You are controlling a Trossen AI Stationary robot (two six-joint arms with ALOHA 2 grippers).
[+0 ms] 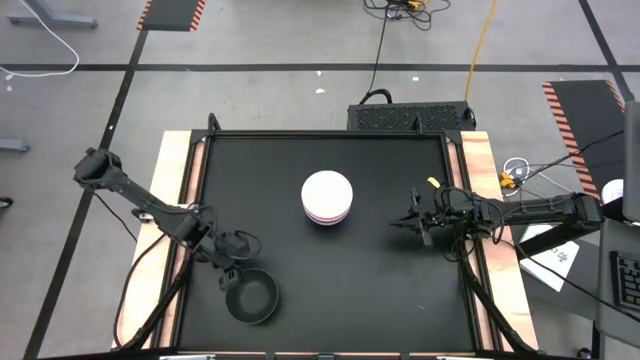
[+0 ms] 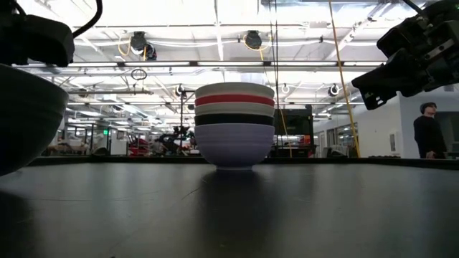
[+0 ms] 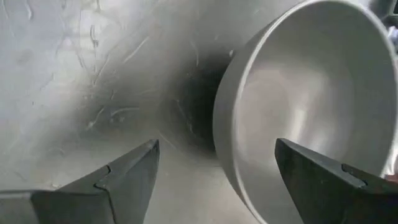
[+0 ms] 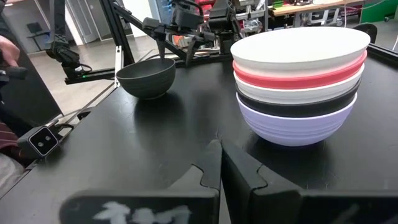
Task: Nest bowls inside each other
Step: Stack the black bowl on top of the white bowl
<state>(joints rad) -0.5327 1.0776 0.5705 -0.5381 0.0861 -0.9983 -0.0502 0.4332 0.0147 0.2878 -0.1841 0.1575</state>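
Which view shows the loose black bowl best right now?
The right wrist view: the whole black bowl upright, the left gripper above it. High view shows its rim only, low view crops it, left wrist view shows just its inside.

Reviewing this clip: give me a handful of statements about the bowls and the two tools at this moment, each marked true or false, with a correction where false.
1. The stack has a white bowl on top and a lavender bowl at the bottom. True.
2. The lone black bowl sits apart from the stack, at the table's near left. True.
3. The right tool is holding a bowl. False: its fingers are shut on nothing, and it hangs off to the right of the stack.
4. The left tool is shut. False: its fingers are spread open right by the lone black bowl's rim.
5. The red bowl stands alone on the table. False: it is nested in the stack, just below the top white bowl.
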